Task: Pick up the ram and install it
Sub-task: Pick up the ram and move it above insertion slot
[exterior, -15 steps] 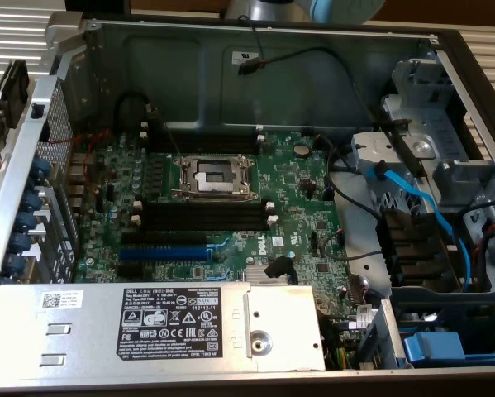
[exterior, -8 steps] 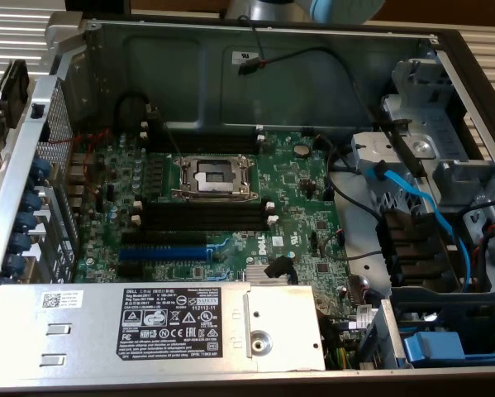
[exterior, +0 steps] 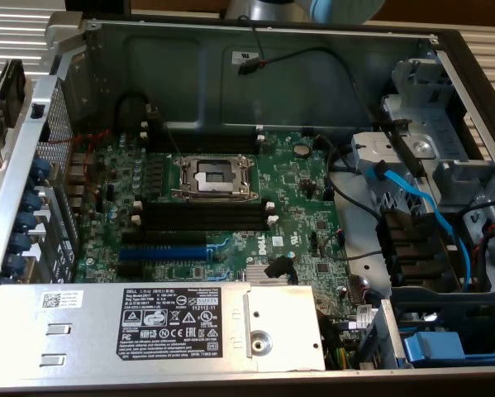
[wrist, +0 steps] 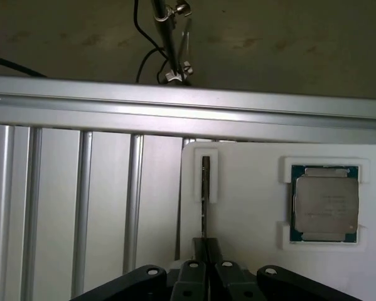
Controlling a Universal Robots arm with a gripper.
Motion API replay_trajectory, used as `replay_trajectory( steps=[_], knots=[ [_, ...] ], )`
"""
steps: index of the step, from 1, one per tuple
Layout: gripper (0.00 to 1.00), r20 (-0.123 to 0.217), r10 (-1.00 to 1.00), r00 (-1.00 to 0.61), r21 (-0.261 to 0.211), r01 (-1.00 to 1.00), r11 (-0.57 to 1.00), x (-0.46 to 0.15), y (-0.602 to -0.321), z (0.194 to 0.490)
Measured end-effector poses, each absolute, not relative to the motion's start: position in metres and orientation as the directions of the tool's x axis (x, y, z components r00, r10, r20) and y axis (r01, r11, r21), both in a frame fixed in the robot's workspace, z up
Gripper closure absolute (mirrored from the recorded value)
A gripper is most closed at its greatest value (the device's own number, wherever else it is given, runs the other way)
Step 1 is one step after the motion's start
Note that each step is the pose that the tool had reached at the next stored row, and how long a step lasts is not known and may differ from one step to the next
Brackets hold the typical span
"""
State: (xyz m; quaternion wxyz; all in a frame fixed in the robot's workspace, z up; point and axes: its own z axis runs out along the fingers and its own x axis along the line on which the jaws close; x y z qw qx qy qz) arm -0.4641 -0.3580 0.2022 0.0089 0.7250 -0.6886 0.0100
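In the wrist view the ram [wrist: 204, 188] stands on edge in a slot of a white holder plate [wrist: 250, 207], so I see it as a thin dark strip. My gripper [wrist: 204, 243] is at the near end of the strip, with its two black fingers [wrist: 193, 271] pressed together on either side of the board. In the exterior view the open computer case shows the green motherboard [exterior: 297, 186] with its long black memory slots [exterior: 206, 217] just below the processor socket [exterior: 214, 175]. A part of the arm [exterior: 313, 8] shows above the case's far wall.
A processor chip [wrist: 324, 202] lies in another pocket of the white plate, which rests on an aluminium frame [wrist: 112, 106]. In the case are a blue expansion slot [exterior: 164, 252], a grey power supply cover [exterior: 148, 327], drive bays with blue cables [exterior: 412, 198] and loose black cables [exterior: 313, 58].
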Motion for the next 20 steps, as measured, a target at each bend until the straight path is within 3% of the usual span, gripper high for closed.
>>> replay_trajectory(
  steps=[13, 20],
  knots=[
    [0.88, 0.027, -0.998, 0.051, -0.001, -0.999, -0.051, -0.464, -0.358, 0.203],
    [0.88, 0.026, -0.998, 0.051, -0.001, -0.999, -0.051, -0.464, -0.358, 0.222]
  ],
)
